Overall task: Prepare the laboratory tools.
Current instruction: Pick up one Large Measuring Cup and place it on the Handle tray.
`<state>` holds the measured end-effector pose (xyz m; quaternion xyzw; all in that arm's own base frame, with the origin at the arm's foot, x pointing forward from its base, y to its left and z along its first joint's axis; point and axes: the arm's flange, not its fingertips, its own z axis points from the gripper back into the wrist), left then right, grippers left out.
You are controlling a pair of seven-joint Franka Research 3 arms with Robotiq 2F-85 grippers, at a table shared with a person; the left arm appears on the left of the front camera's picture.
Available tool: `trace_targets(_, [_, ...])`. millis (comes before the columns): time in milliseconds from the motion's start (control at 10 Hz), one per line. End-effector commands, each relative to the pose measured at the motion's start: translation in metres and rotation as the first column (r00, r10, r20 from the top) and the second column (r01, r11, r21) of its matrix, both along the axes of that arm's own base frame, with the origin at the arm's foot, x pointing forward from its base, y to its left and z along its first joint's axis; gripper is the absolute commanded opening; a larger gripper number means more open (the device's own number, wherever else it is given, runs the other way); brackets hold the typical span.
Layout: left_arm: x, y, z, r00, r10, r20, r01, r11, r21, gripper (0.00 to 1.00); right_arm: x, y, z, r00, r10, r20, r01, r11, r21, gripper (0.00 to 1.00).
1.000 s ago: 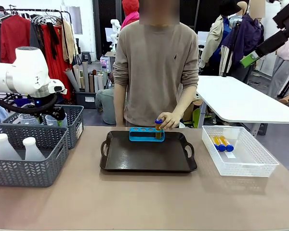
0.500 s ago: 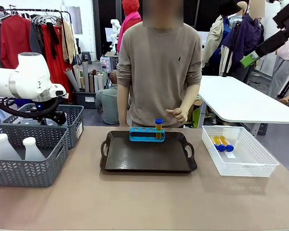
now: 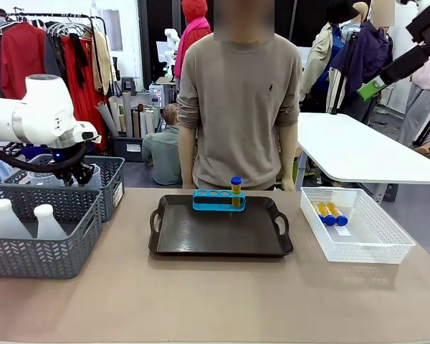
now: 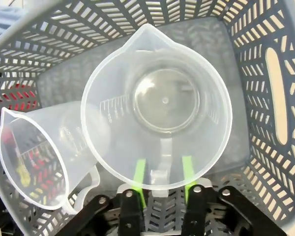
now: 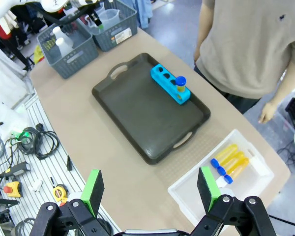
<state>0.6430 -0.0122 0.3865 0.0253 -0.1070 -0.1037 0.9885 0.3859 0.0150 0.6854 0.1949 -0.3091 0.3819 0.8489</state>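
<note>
Seen from above in the left wrist view, a clear handled beaker stands upright in the rear grey basket, and a second beaker leans at its side. My left gripper is closing, a green pad on each side of the upright beaker's handle. The front view shows the left gripper low over that basket. Two white conical flasks stand in the front grey basket. One blue-capped yellow tube stands in the blue rack. More tubes lie in the white mesh basket. High above the table, my right gripper is open and holds nothing.
A black tray lies mid-table with the rack at its far edge. The white mesh basket is at the right. A person stands at the far side with arms down. A second white table sits behind on the right.
The person's hand let go of the tube in the rack and dropped to their side. My left arm shifted slightly over the rear basket.
</note>
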Motion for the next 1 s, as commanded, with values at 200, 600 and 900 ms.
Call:
trace_targets(200, [-0.003, 0.005, 0.006, 1.0, -0.004, -0.009, 0.004, 1.0, 0.021, 0.0, 0.0, 0.001, 0.002, 1.0, -0.003, -0.002, 0.003, 1.0, 0.011, 1.0])
trace_targets(600, [-0.016, 0.002, 0.026, 1.0, -0.03, 0.003, 0.03, 0.999, 0.036, 0.0, 0.0, 0.001, 0.002, 1.0, -0.003, -0.002, 0.003, 1.0, 0.011, 1.0])
trace_targets(900, [-0.041, -0.007, 0.086, 0.997, -0.075, 0.021, 0.073, 0.996, 0.056, 0.0, 0.0, 0.001, 0.002, 1.0, -0.003, -0.002, 0.003, 1.0, 0.011, 1.0])
